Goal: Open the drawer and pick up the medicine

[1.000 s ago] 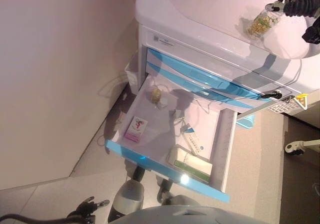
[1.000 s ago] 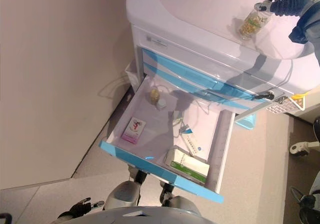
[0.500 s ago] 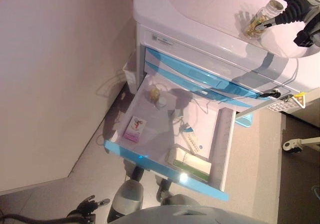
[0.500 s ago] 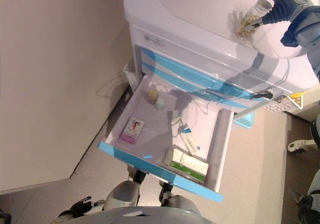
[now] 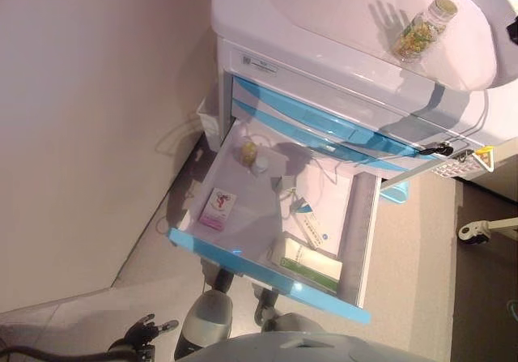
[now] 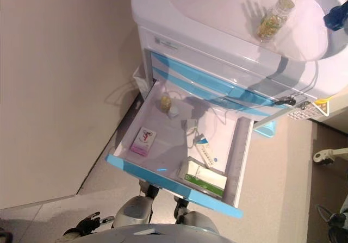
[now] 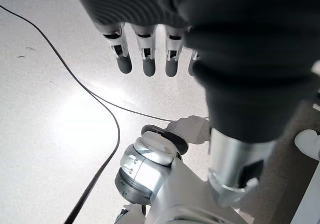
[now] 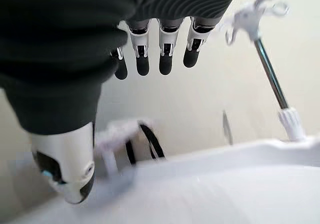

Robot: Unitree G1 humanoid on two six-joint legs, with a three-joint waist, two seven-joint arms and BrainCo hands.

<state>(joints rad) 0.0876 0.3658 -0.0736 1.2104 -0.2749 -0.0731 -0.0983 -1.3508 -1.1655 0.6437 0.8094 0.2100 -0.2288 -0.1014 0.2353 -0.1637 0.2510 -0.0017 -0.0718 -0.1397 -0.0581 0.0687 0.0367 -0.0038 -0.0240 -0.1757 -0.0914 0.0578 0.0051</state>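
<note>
Setting: a white medical cart [image 5: 324,70] with blue-trimmed drawers is standing against a pale wall, on a speckled floor.
Drawer: the lower drawer [image 5: 267,273] is hanging fully open, showing a pink-printed box [image 5: 218,209], a green-and-white box [image 5: 312,262], a small round jar [image 5: 249,151] and a flat tube-like pack [image 5: 312,228].
Medicine: a clear bottle of yellowish capsules [image 5: 421,30] is standing upright on the cart's white top [image 6: 217,4], touched by nothing.
Right hand: the right hand [image 8: 150,58] is hovering off the cart's far corner, near the bottle but apart from it, fingers straight and spread, holding nothing.
Left hand: the left hand [image 7: 145,53] is hanging low over the floor, fingers relaxed and empty.
Progress: the task is looking close to finished, judging by the open drawer and the bottle resting up top.
Risk: the bottle is standing upright in the top's basin; any brush from the nearby hand could be knocking it over. The open drawer is also jutting toward the robot, inviting a knock.
</note>
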